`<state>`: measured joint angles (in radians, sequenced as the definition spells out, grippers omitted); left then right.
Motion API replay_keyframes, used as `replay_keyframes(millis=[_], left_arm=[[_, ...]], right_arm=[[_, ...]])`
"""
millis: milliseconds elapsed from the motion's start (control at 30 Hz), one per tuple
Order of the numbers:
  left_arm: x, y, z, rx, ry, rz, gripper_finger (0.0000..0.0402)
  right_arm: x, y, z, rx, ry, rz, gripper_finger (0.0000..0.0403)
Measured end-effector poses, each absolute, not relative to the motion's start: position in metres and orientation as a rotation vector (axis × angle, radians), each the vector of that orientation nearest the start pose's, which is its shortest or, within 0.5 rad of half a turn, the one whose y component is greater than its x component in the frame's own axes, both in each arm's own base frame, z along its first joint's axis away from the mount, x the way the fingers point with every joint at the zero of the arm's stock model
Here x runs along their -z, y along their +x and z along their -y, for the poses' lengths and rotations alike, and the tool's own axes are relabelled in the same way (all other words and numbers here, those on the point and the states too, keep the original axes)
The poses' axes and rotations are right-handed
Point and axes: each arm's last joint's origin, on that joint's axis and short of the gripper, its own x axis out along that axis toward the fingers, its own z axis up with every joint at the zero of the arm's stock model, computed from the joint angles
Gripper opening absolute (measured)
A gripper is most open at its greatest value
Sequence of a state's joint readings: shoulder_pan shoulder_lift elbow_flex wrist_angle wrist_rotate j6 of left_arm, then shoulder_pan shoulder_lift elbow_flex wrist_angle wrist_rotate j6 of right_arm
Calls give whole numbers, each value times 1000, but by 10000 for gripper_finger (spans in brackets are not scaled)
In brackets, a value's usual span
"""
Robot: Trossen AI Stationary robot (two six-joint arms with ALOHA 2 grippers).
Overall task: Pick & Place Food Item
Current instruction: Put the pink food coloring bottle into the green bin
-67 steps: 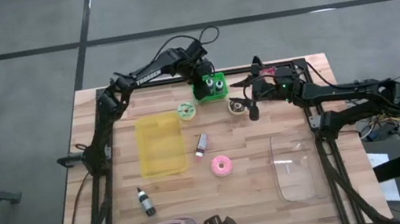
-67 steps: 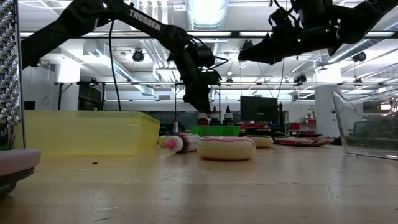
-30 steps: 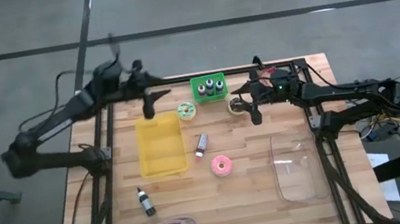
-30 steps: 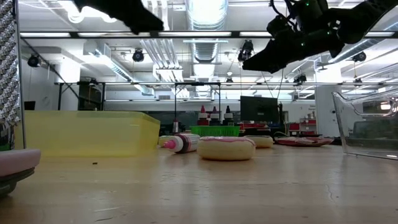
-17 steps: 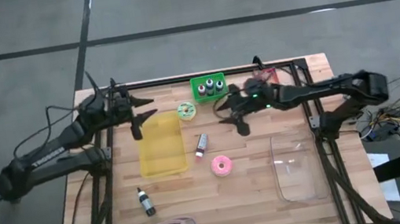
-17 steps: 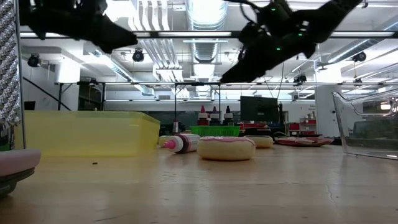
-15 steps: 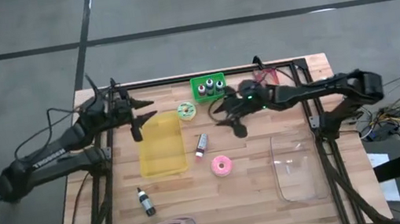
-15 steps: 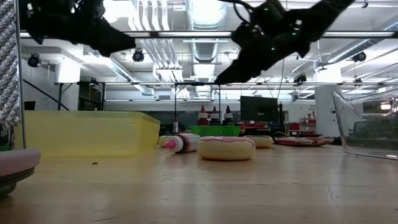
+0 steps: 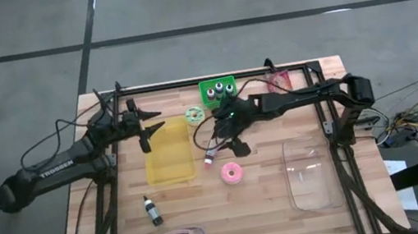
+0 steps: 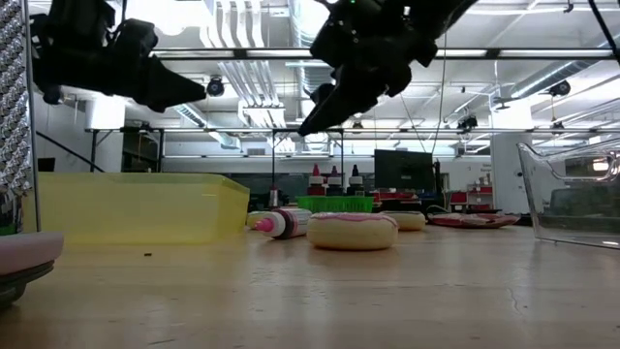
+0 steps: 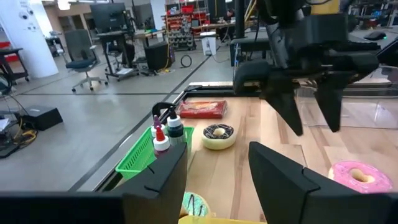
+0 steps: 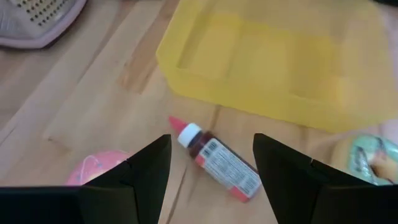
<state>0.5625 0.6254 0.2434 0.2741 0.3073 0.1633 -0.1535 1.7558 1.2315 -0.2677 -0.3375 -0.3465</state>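
Wooden table (image 9: 272,207), green basket (image 9: 218,91) holding bottles (image 9: 220,89)

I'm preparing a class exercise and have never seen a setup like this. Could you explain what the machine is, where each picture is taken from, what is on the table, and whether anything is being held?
Two dark robot arms work at a wooden table. One picture looks straight down, one looks level across the tabletop, and two come from cameras on the arms' wrists. On the table lie a yellow tray, a small red bottle, a pink doughnut, a green basket of bottles and a clear tub. The right gripper hangs over the red bottle, jaws open. The left gripper waits by the tray, also open. Nothing is held.
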Motion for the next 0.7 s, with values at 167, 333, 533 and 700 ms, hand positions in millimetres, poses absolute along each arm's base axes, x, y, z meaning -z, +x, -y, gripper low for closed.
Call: replay_keyframes(millis=[167, 333, 533, 700], left_arm=[[-204, 131, -72, -247, 118, -112, 174], [-201, 130, -72, -247, 115, -111, 174], [-201, 130, -72, -250, 117, -107, 174], [-201, 130, -72, -257, 118, -106, 174]], right_arm=[[-215, 385, 45, -337, -141, -820, 223], [-201, 390, 47, -348, -171, -875, 223], [-192, 393, 48, -338, -249, -893, 223], [-178, 397, 50, -341, -274, -921, 223]])
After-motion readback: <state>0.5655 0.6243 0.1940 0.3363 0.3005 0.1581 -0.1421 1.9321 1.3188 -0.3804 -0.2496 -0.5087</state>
